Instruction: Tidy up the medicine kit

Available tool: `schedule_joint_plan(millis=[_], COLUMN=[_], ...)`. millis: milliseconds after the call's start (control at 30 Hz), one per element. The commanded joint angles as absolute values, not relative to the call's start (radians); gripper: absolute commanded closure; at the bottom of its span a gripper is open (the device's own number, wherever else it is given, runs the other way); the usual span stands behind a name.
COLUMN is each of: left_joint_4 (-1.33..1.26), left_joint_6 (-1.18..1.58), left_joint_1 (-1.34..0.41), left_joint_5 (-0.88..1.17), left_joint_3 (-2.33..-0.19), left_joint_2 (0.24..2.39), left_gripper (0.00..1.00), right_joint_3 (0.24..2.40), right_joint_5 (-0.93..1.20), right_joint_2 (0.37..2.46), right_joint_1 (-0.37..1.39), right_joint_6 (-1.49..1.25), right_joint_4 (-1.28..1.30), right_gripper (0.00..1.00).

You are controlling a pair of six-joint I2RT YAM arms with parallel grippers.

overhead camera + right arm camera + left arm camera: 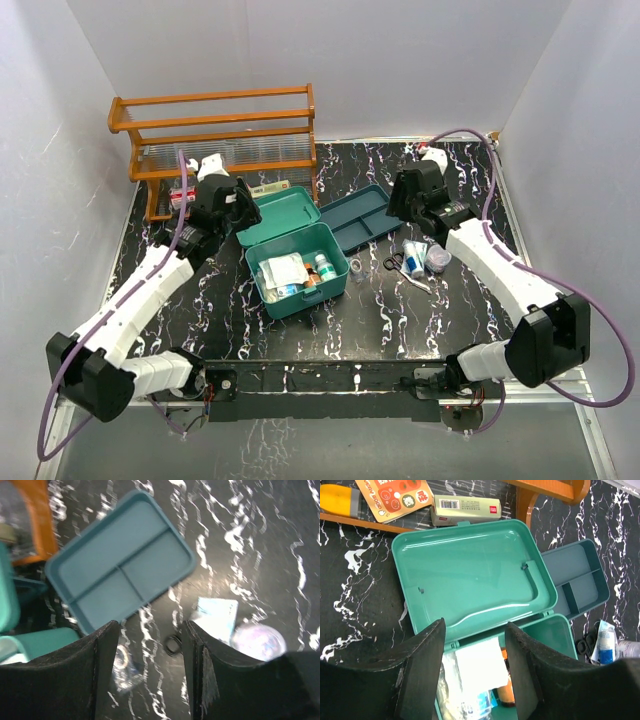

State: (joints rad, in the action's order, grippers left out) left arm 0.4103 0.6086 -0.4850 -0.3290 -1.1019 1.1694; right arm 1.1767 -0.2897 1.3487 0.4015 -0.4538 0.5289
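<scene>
Medicine kit (298, 268) is sitting open mid-table, and with my left gripper (475, 629) hanging parted and empty over its lid (470, 565) and my right gripper (150, 630) likewise above a blurred, probably loose tube (216, 616), I'm risking slamming one or scattering the other.

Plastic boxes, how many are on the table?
2. The green medicine kit stands open in the middle of the table. The blue tray lies just right of its lid. The wooden rack at the back could hide more.
</scene>
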Motion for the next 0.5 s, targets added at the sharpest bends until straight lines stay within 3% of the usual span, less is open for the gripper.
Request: schedule_joint_plan(millis=[0,467], left_joint_4=[0.341,0.177], left_joint_6=[0.613,0.503], left_joint_1=[-0.427,-0.363], left_joint_5=[-0.243,-0.026], left_joint_3=[-1.149,-1.184], left_joint_2=[1.201,1.316], left_gripper=[0.5,0.46], right_joint_3=[1.134,1.176], right_joint_5=[-0.323,-0.207], right_joint_2=[1.351,1.598], right_joint_1=[0.345,0.276], right_joint_6=[-0.459,-0.373], right_joint_4=[0.575,0.645], right_gripper=[0.48,0.46])
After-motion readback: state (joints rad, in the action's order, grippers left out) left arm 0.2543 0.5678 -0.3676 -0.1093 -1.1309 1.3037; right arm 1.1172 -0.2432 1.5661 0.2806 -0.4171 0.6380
